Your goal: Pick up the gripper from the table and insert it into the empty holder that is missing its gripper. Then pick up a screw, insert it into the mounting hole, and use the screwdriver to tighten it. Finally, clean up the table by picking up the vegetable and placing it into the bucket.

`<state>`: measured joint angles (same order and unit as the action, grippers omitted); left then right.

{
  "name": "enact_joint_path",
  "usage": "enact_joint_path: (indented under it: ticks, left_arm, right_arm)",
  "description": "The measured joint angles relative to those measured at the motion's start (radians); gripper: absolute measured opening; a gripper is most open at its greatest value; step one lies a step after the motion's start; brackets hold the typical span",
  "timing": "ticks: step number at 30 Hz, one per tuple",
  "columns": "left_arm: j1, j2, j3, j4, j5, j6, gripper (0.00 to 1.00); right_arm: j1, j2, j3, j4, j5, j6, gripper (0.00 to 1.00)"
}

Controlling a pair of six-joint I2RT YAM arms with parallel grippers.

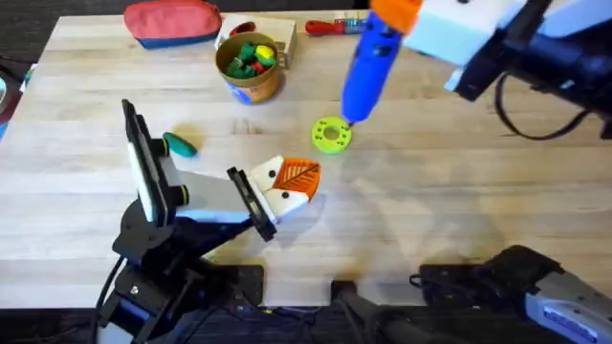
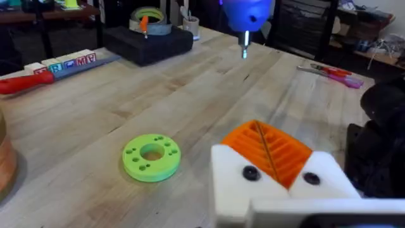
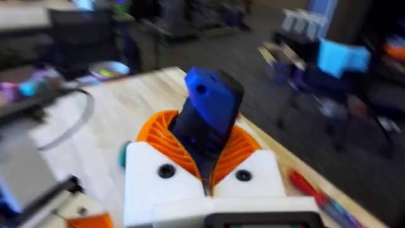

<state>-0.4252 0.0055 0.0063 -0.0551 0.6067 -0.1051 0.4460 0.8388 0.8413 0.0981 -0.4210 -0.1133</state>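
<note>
The left gripper (image 1: 287, 186) lies low over the near middle of the table (image 1: 430, 191), its white fingers with orange pads pressed together, clenched on nothing visible. Left of it rests the vegetable (image 1: 179, 144). Just beyond the left gripper sits a green disc (image 1: 331, 135), and the screwdriver (image 1: 368, 67) hangs tip-down over the disc's far edge, grasped by the right gripper (image 1: 402, 14). Farther left stands the bucket (image 1: 250, 65) holding small coloured pieces, with a red pouch (image 1: 172, 21) behind it.

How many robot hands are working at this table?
2. The left hand is low at mid-table beside the green disc; the right hand holds the blue screwdriver near that disc.
</note>
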Motion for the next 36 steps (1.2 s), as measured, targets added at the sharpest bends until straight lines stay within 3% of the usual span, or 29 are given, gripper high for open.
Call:
enact_joint_path:
  ticks: [5,11,26,36]
  left_arm:
    - [0.000,0.000,0.000,0.000,0.000,0.000,0.005]
    - [0.000,0.000,0.000,0.000,0.000,0.000,0.005]
    - [0.000,0.000,0.000,0.000,0.000,0.000,0.005]
    - [0.000,0.000,0.000,0.000,0.000,0.000,0.005]
  right_arm:
    - [0.169,0.048,0.000,0.162,-0.017,0.014,0.007]
    - [0.257,0.133,0.000,0.248,-0.018,0.017,0.007]
    - [0.366,0.242,-0.003,0.336,-0.018,0.018,0.007]
    - [0.373,0.264,-0.003,0.343,-0.018,0.026,0.007]
